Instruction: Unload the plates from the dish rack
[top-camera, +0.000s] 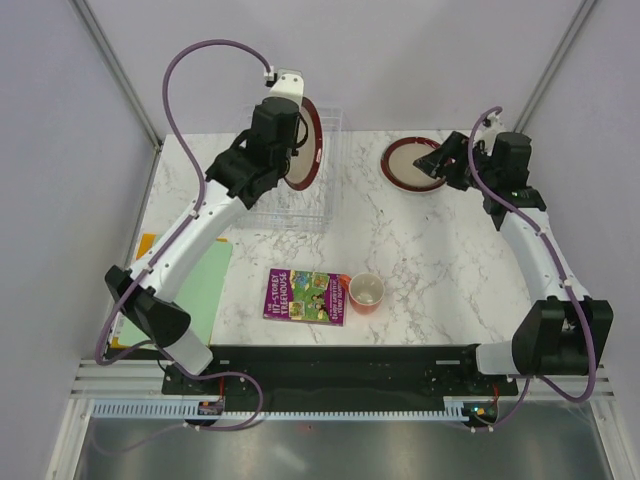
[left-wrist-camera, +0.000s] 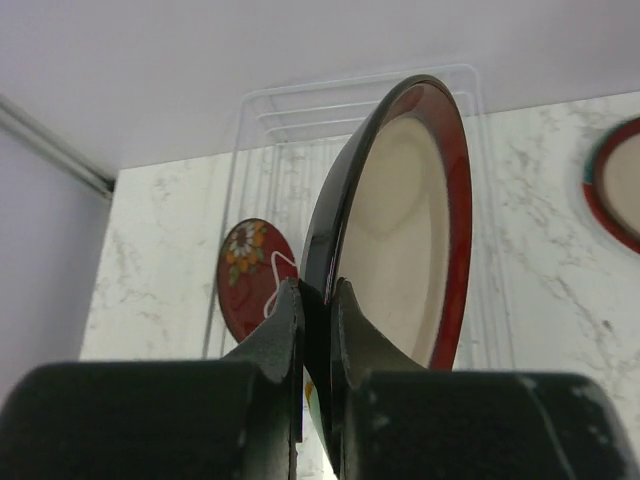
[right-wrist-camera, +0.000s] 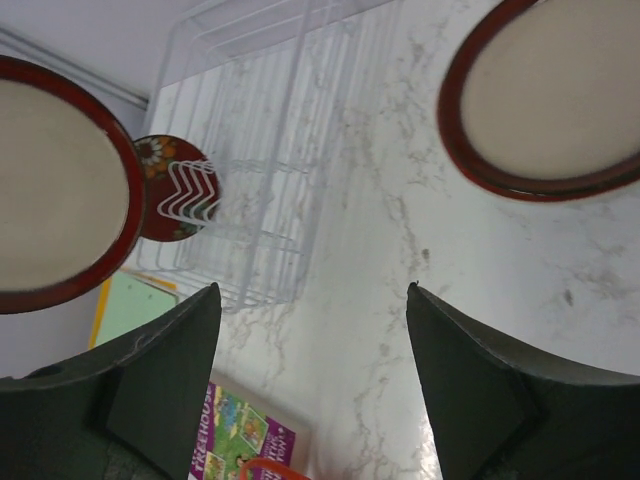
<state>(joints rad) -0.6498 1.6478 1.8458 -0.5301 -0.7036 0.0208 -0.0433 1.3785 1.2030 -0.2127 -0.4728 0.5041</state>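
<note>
My left gripper is shut on the rim of a cream-centred, dark red rimmed plate. It holds the plate upright on edge above the clear dish rack. The held plate also shows in the right wrist view. A small red patterned plate stands in the rack's ribs. Another red-rimmed plate lies flat on the table at the back right. My right gripper is open and empty high above the table.
A purple picture book and an orange cup lie near the table's front. A green folder lies front left. Walls enclose the table's left, back and right sides.
</note>
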